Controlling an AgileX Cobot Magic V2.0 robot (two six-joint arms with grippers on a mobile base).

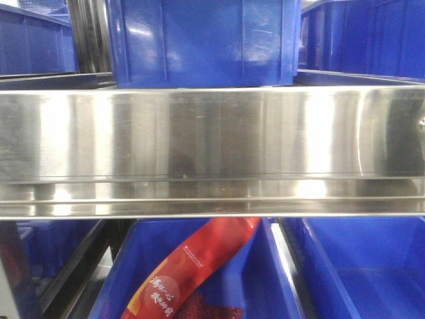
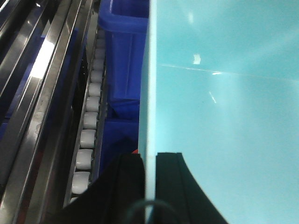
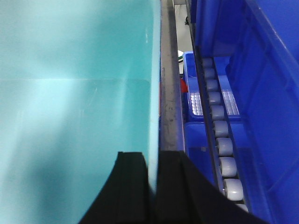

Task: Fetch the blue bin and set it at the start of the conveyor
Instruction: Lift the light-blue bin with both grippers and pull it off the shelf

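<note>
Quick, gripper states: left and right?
Left gripper: closed on the wall of the light turquoise plastic bin.
Right gripper: closed on that bin's wall too.

Left black gripper (image 2: 149, 161) pinching wall of light cyan plastic tub (image 2: 224, 116), finger each side; right black gripper (image 3: 152, 158) likewise.

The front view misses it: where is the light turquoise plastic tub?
In both wrist views, the light turquoise plastic tub sits between the left gripper and right gripper, each clamping a side wall, white rollers just outside.
</note>
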